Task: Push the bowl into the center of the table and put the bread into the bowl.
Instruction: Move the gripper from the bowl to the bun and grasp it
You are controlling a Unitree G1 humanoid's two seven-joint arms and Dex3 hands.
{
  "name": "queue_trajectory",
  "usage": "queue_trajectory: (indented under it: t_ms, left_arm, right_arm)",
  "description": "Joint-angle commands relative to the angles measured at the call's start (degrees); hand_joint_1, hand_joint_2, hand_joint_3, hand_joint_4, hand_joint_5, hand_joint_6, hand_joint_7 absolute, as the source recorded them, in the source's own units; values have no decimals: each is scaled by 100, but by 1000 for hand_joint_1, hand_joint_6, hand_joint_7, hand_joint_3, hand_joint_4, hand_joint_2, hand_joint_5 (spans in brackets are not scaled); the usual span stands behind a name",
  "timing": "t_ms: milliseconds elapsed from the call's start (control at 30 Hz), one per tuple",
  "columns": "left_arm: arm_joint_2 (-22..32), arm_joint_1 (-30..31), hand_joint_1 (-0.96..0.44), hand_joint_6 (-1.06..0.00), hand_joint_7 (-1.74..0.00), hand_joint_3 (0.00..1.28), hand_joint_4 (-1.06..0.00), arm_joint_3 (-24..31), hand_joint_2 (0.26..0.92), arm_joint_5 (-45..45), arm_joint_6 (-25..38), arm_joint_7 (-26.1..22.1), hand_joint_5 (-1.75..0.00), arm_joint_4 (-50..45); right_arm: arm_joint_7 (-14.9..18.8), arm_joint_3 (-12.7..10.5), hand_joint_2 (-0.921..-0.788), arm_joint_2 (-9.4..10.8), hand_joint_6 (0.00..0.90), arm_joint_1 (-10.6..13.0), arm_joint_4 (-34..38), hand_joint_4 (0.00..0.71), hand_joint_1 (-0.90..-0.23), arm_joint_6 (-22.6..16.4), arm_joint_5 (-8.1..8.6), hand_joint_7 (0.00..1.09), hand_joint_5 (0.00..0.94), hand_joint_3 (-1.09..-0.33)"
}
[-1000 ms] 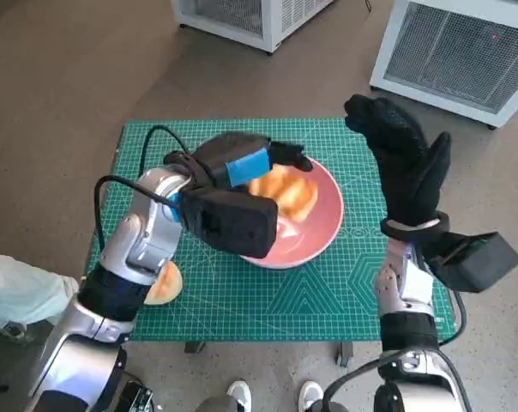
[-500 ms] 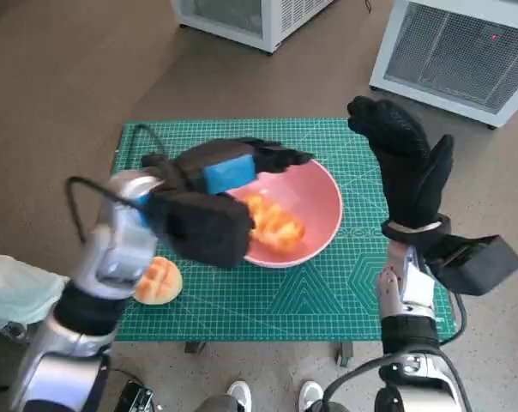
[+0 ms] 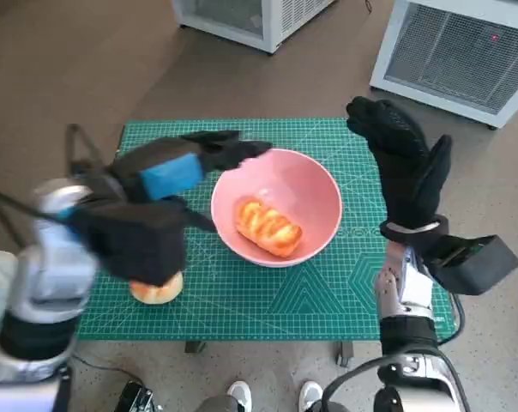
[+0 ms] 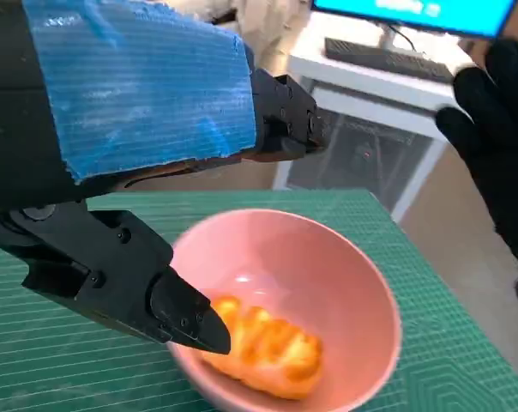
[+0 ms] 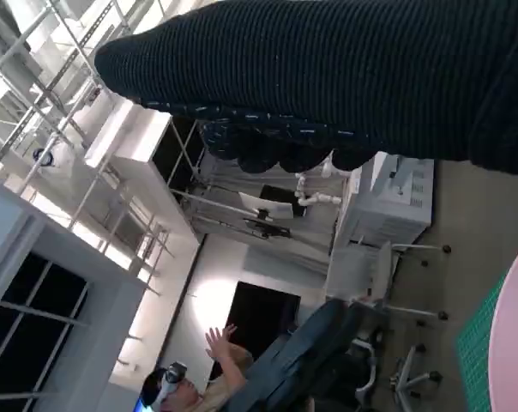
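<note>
Since a second ago the left robot hand (image 3: 186, 163) has been drawn back from over the bowl (image 3: 315, 193) and now lies beyond the bowl's left rim, and the bread (image 3: 268, 227), which was under that hand a second ago, is seen lying free on the bowl's floor. From this it is judged that the bread has been released into the bowl and that the placing step is done. The bowl itself is found at about the middle of the green table (image 3: 328, 287), where it also stood in the earlier pictures, so little of the task appears to be left. The left robot hand is seen empty, its black fingers (image 4: 186, 313) spread apart on the near side of the bowl's rim; whether a fingertip touches the rim cannot be told. A second bun (image 3: 156, 290) is partly hidden under the left robot hand, well to the left of the bowl. The right robot hand (image 3: 405, 163) is held raised to the right of the bowl, unchanged, with nothing in it and its gloved fingers extended.
</note>
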Motion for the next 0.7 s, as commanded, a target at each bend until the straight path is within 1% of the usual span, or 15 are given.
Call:
queue_trajectory:
  t_ms: [33, 200, 400, 700]
  left_arm:
    - [463, 300, -177, -223, -4, 0, -121, 269, 758, -118, 130, -195, -4, -273]
    - [842, 532, -195, -225, -4, 0, -122, 349, 751, -69, 347, -363, -2, -464]
    - [1300, 858, -212, -230, -5, 0, -119, 280, 749, 105, 700, -622, 0, -719]
    - [1532, 1339, -201, -229, -2, 0, -116, 178, 748, 199, 892, -707, -1, -933]
  right_arm:
    - [-70, 44, -921, 23, 151, 87, 57, 263, -688, 57, -44, 393, 1, -691]
    - [-73, 59, -921, 29, 165, 63, 80, 263, -686, 79, -21, 400, 1, -691]
    - [-43, 72, -921, 45, 173, 43, 96, 262, -689, 116, 25, 404, 0, -692]
    - [6, 64, -921, 44, 174, -6, 159, 261, -690, 153, 67, 406, 0, -693]
